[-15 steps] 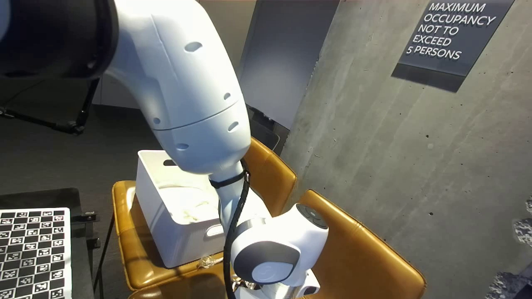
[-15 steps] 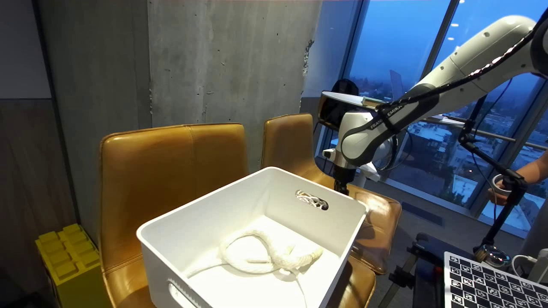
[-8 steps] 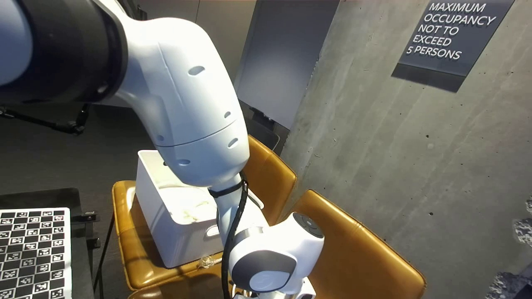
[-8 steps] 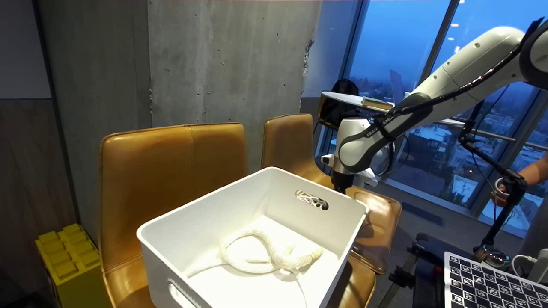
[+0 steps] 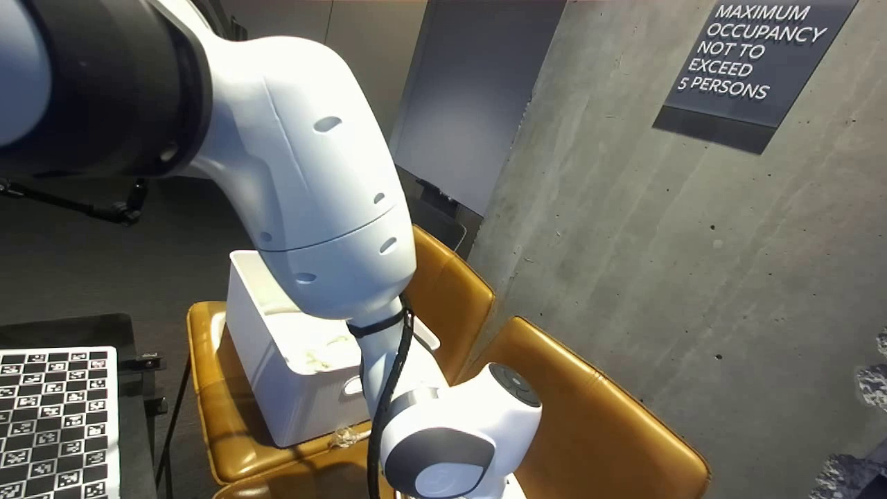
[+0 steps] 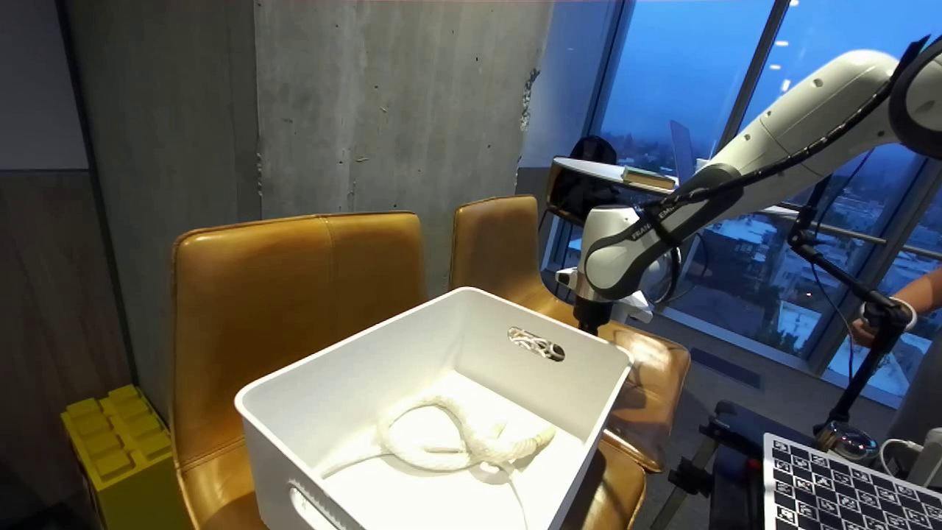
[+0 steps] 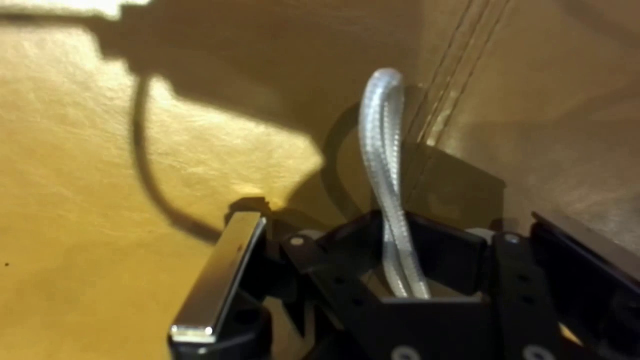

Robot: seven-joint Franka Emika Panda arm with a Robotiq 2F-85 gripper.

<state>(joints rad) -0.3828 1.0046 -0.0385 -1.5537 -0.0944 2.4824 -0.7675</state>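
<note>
The white bin (image 6: 397,361) sits on a tan chair (image 6: 294,272); a pale rope (image 6: 508,447) lies looped on its floor. Past the end wall of the bin that faces the adjoining chair (image 6: 651,361), the robot arm (image 6: 795,118) reaches down, with its gripper (image 7: 394,220) over that chair's seat. The gripper's fingers are drawn together on a white cord (image 7: 378,170), one pad bearing on each side. The cord is doubled; its rounded end projects beyond the pads, and its two strands run back between the fingers. The held loop is outside the bin, above the adjoining seat. I cannot tell from here whether another part of the cord rests on the leather.

Pale strands (image 6: 526,338) show through the handle slot (image 6: 559,356) in that end wall; whether they belong to the held cord cannot be determined. In both exterior views, a checkered board (image 5: 59,423) lies apart from the bin, opposite the backrest. Beyond the backrests from the bin stands a concrete wall (image 5: 589,277) bearing an occupancy sign (image 5: 755,62). A yellow block (image 6: 118,456) stands apart from the bin, on the side away from the gripper.
</note>
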